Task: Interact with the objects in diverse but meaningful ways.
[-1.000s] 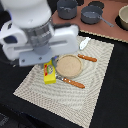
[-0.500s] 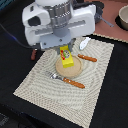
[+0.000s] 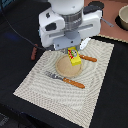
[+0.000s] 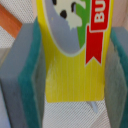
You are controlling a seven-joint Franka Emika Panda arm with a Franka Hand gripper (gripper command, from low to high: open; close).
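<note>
My gripper [image 3: 75, 54] is shut on the yellow pack with red-white print [image 3: 75, 58] and holds it upright just above the far edge of a round tan plate [image 3: 68, 68]. In the wrist view the pack [image 4: 75, 55] fills the space between the green-grey finger pads [image 4: 26, 80]. A dark reddish-brown stick [image 3: 34, 52] lies on the black table off the mat, toward the exterior view's left. The light blue-and-white box is out of view; the white scoop-like piece shows just right of the pack in the exterior view.
A beige woven placemat [image 3: 45, 87] holds the plate, an orange-handled fork [image 3: 66, 80] in front of it and another orange-handled utensil [image 3: 90, 58] behind it. A bowl [image 3: 123, 18] stands at the back right. The arm's white body hides the area behind the plate.
The arm has carried the yellow pack from the mat's left side toward the exterior view's right, to a spot over the plate's far edge. The plate and cutlery have not moved.
</note>
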